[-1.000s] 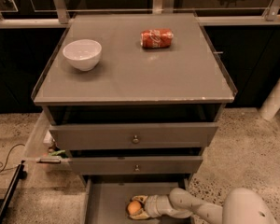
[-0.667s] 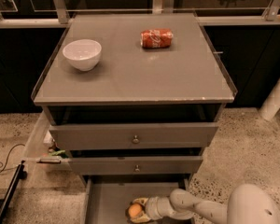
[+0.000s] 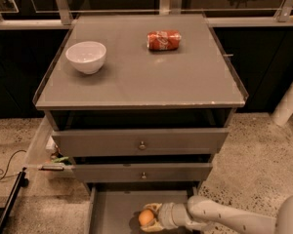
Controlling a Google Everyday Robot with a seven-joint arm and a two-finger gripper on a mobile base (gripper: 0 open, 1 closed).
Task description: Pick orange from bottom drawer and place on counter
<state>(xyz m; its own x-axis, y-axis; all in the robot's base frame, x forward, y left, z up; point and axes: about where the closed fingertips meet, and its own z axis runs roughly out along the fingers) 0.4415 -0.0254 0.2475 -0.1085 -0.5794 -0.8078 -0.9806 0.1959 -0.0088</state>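
One gripper (image 3: 149,218) in bottom drawer (image 3: 112,209), fingers (image 3: 155,208) clasping orange (image 3: 145,217); red can (image 3: 164,40) on counter (image 3: 136,79), white script illegible.

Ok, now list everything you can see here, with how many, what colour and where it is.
counter: one, grey, top of the drawer cabinet
bowl: one, white, left side of the counter
soda can: one, red, crushed, lying at the counter's back right
knobbed drawers: two, grey, stacked under the counter
bottom drawer: one, grey, pulled open at floor level
orange: one, orange, in the bottom drawer
cable: one, black, on the floor at left
arm: one, pale grey, reaching in from lower right
hand: one, pale, at the orange in the bottom drawer
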